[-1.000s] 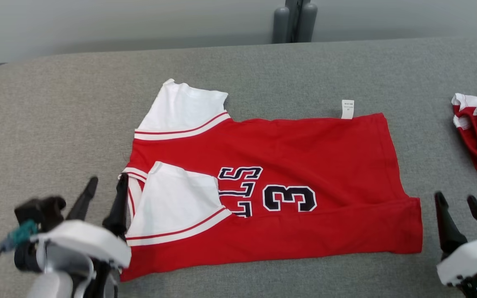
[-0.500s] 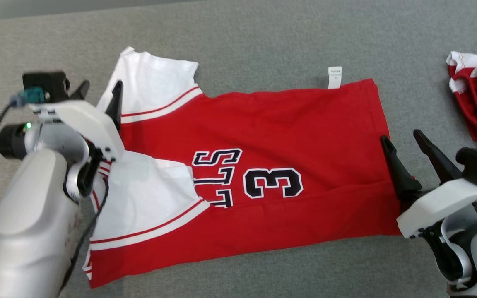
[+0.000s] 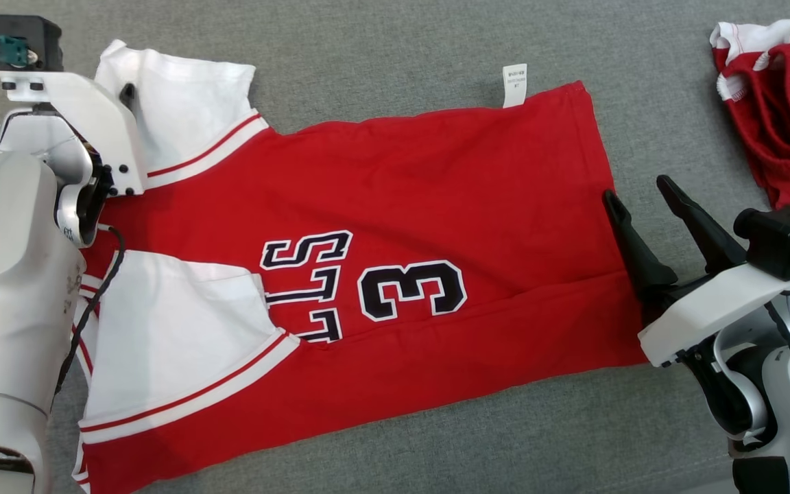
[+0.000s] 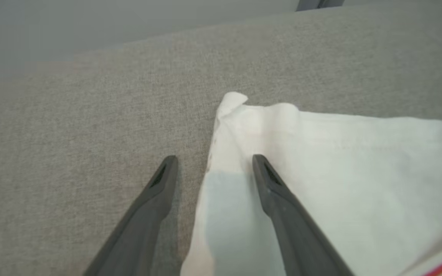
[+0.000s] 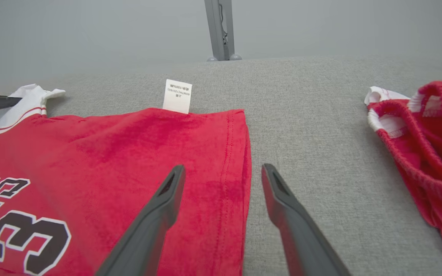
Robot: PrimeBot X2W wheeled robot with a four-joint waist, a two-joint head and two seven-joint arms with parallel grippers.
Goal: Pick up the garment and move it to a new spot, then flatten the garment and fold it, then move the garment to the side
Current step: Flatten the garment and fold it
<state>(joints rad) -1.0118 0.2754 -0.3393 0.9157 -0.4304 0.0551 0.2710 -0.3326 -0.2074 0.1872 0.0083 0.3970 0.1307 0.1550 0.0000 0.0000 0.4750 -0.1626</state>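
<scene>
Left wrist view first: the left gripper has its jaws spread wide across the outer edge of the far sleeve. One finger is over bare grey table, the other over white cloth. Nothing is pinched, and whether the tips touch down cannot be told.

Over to the right wrist view: the right gripper is spread just as wide and holds nothing. It straddles the hem of the garment, one finger above red cloth, the other above the table. A white care tag sticks out past the far edge. A second red garment lies crumpled to the right, well apart from the hem, and a grey post stands beyond the table.

Head view now: the garment is spread across the middle of the table, print side up. The near sleeve is turned in over the chest, while the far sleeve pokes out past the shoulder. The moving and flattening look done and the fold looks only begun. The far sleeve, the main folds and the shift aside are not yet done. The second red garment takes up the right side, so that way looks crowded for the final move.
</scene>
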